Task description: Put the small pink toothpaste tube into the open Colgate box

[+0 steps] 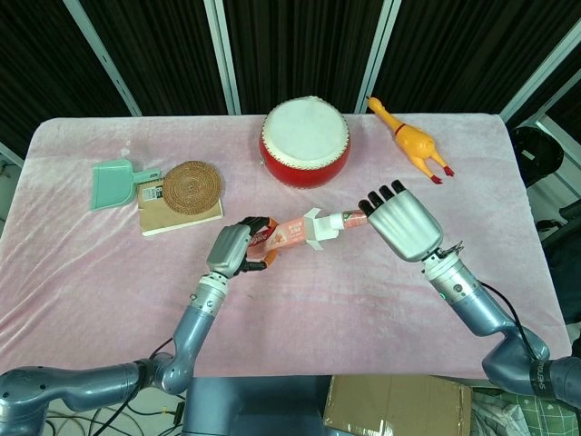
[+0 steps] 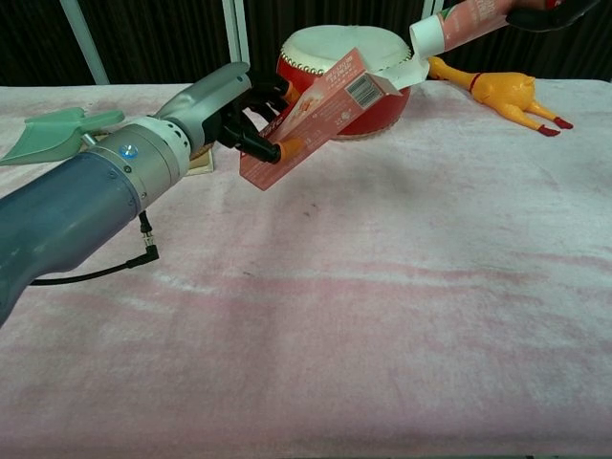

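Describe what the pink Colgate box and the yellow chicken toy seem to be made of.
Pink Colgate box: likely thin printed cardboard, slightly glossy; folded white end flaps and a barcode show. Yellow chicken toy: probably rubber or soft plastic; smooth, shiny, moulded body.

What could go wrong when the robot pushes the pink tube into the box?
The toothpaste tube cap sits right at the box flaps, so it might catch a flap and fold it shut. Both are held in the air by the left hand and right hand, so a hard push could tilt the box.
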